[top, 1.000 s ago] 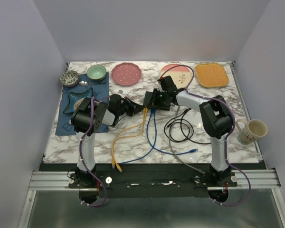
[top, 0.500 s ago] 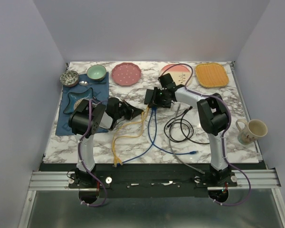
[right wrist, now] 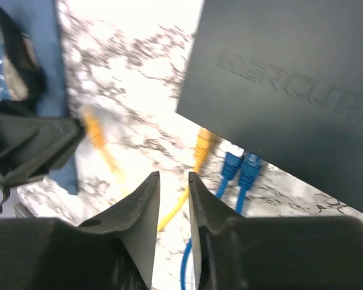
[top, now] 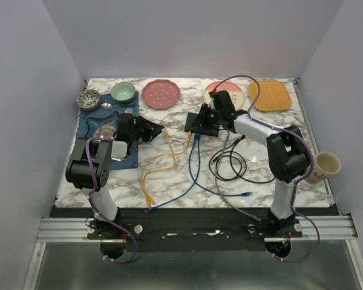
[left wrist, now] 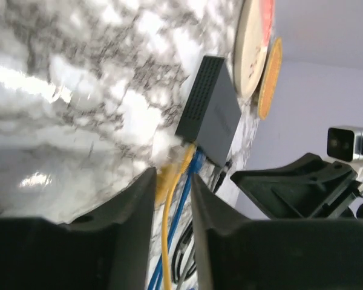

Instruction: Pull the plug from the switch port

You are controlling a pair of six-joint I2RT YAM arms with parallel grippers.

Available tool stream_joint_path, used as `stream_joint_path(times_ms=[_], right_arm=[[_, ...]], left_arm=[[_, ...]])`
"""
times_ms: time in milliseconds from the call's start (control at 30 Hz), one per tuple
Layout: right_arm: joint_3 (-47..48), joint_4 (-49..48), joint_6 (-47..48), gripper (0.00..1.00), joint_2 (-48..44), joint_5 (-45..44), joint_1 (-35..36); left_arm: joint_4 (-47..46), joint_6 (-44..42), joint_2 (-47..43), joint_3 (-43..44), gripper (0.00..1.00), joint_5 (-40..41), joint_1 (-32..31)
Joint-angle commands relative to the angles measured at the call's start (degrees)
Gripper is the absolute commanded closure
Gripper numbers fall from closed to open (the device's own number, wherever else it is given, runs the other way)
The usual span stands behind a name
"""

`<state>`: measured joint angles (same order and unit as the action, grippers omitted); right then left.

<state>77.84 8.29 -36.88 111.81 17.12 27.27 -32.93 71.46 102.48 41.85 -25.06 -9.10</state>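
Top external, switch (top: pixel 196 124): flat on the marble table (top: pixel 169 181), mid-table toward the far side, sockets facing the arms.
Plug (right wrist: pixel 94 133): yellow, blurred, out of the switch and well to its left.
Left gripper (left wrist: pixel 172 176): opening, releasing the plug.
Sockets: second yellow plug (right wrist: pixel 202 142) and two blue plugs (right wrist: pixel 232 164) seated.
Right gripper (right wrist: pixel 170 178): narrow gap, nothing held, over the socket edge.
Mug (top: pixel 325 164): right edge.

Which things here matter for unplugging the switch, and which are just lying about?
Job: switch, loose yellow plug, left tool, right tool, plugged yellow cable, blue cables.
Lying about: green bowl, pink plate, orange mat, mug, blue cloth.
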Motion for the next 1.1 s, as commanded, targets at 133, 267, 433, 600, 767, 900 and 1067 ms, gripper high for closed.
stream_joint_path(times_ms=[133,267,433,600,767,900,1067], right_arm=[[10.4,4.5,0.4,0.64,7.2,-3.1,-1.6],[12.6,6.0,-1.5,0.65,11.9,-0.5,-3.2],[12.2,6.2,-1.8,0.67,13.7,-0.9,-3.4],[11.1,6.8,-1.1,0.68,13.8,-1.7,-3.4],[10.3,7.0,-1.0,0.68,14.0,-1.3,-3.4],[10.1,6.8,-1.2,0.68,13.7,-0.8,-3.4],[9.9,6.9,-1.6,0.68,11.2,-3.6,-3.4]], left_arm=[[10.1,-7.0,-2.5,6.2,0.41,0.9,0.0],[7.4,-7.9,-0.1,7.9,0.37,-2.8,-3.4],[3.9,-6.0,6.8,12.4,0.41,-4.6,-8.9],[2.5,-4.7,11.2,15.3,0.46,-4.0,-11.5],[2.3,-4.3,14.0,15.1,0.49,-2.9,-12.0],[2.7,-4.2,14.9,15.6,0.48,-0.2,-11.9],[3.1,-3.2,17.8,18.1,0.48,0.2,-11.9]])
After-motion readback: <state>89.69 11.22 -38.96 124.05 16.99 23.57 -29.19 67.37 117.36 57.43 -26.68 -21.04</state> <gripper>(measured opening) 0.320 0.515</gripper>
